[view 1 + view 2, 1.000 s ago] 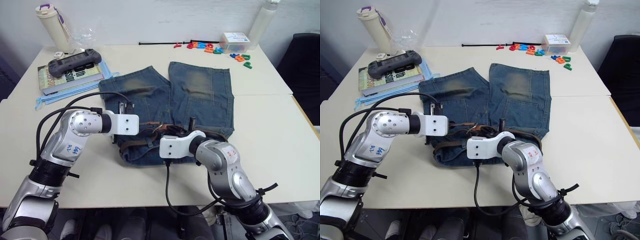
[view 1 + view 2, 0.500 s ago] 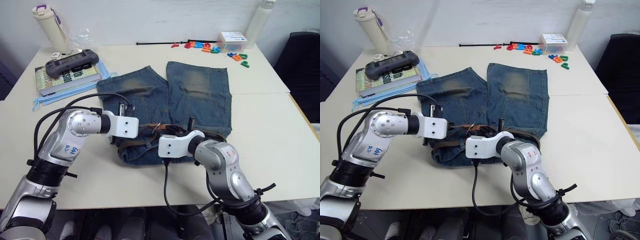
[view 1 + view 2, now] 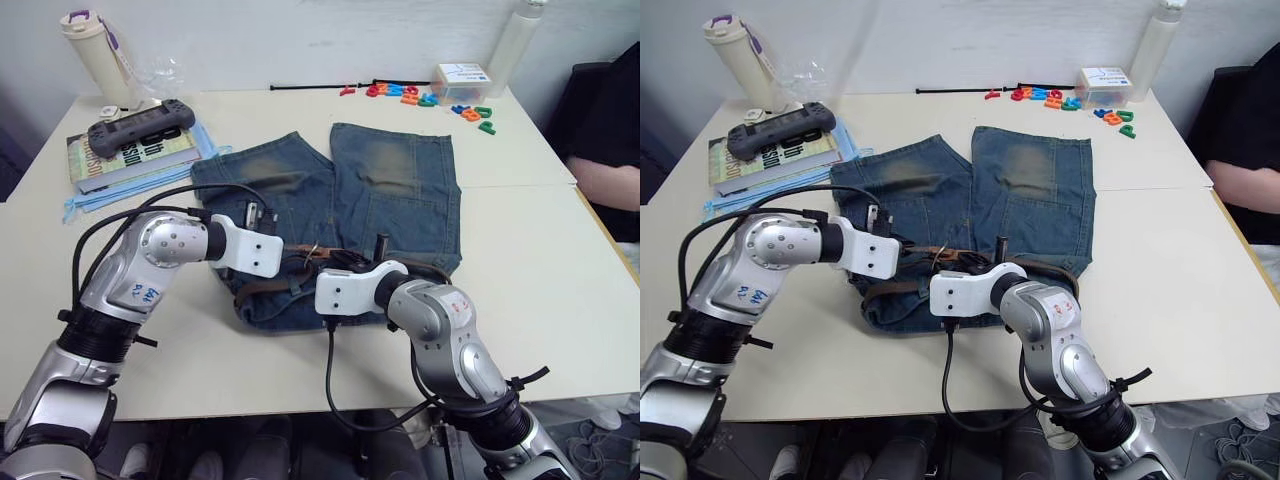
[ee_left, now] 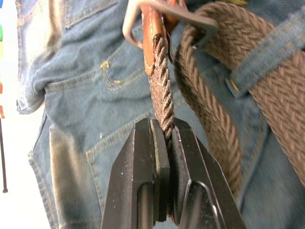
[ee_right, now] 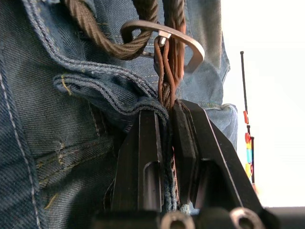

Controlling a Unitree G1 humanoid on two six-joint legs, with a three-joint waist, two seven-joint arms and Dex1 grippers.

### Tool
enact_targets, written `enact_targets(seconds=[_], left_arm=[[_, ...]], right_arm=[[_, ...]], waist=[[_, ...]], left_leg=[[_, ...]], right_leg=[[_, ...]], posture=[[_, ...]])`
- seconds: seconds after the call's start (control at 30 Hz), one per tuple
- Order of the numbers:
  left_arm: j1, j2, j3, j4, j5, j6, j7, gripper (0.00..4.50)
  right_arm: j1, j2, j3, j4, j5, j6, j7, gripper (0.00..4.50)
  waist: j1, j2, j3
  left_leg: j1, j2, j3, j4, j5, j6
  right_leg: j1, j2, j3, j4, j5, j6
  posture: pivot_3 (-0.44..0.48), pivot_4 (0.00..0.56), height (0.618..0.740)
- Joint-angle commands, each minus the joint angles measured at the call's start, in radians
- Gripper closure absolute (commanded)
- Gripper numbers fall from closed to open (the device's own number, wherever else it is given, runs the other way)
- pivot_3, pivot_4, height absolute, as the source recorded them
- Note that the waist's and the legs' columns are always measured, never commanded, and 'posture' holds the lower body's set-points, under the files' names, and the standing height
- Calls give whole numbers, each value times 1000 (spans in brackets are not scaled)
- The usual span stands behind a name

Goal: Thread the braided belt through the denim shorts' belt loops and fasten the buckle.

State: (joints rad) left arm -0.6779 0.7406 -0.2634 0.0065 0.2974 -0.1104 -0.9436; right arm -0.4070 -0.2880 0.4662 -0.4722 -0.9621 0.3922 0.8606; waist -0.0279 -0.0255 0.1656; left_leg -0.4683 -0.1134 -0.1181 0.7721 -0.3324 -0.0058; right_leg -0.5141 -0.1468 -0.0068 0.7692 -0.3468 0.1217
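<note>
**Both grippers pinched on the belt at the buckle, mid-waistband**

While the eye views give the layout, only the wrist views show the grip. From the head, the denim shorts [image 3: 340, 210] lie flat on the table [image 3: 560, 300], legs pointing to the far edge, waistband toward the robot. The braided belt [image 3: 268, 286] runs along that waistband, and both arms meet over its middle, hiding the contact point.

Left wrist view: the left gripper [image 4: 163, 143] has its fingers closed almost together on a strand of the belt, just short of the buckle [image 4: 164, 12]. Beside that strand, a wider stretch of belt passes under one of the belt loops [image 4: 267, 55].

Right wrist view: the right gripper [image 5: 167, 119] is closed to a narrow slit on the belt's brown end where it joins the buckle, with a fold of the waistband's denim edge caught against one finger.

Room: bare table lies on both sides of the shorts and between the waistband and the near edge. Beyond the shorts' left leg sit books [image 3: 135, 155] with a game controller [image 3: 140, 122]; coloured letters [image 3: 420, 96] lie past the right leg. A person's arm [image 3: 610, 185] shows well off to the right of the shorts.
</note>
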Motion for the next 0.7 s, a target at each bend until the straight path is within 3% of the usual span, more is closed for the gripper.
enact_targets(seconds=[0.03,0.33,0.7], left_arm=[[5,-54,-10,-33,0,23,37,4500],[154,-252,37,-142,-133,329,61,4500],[197,-329,-18,-134,-149,376,63,4500]], right_arm=[[-15,18,3,-38,-6,-13,-12,4493],[-10,24,0,-37,-7,-8,-2,4493],[47,29,-5,-82,12,22,70,4493]], waist=[[1,0,0],[-1,-1,-1],[3,-2,-2]], left_leg=[[0,0,0,0,0,0],[0,-1,0,2,0,0],[0,-1,0,6,0,0]], right_leg=[[0,0,0,0,0,0],[0,0,0,1,0,0],[1,-1,0,3,0,0]], posture=[[0,150,654],[0,150,654],[0,150,654]])
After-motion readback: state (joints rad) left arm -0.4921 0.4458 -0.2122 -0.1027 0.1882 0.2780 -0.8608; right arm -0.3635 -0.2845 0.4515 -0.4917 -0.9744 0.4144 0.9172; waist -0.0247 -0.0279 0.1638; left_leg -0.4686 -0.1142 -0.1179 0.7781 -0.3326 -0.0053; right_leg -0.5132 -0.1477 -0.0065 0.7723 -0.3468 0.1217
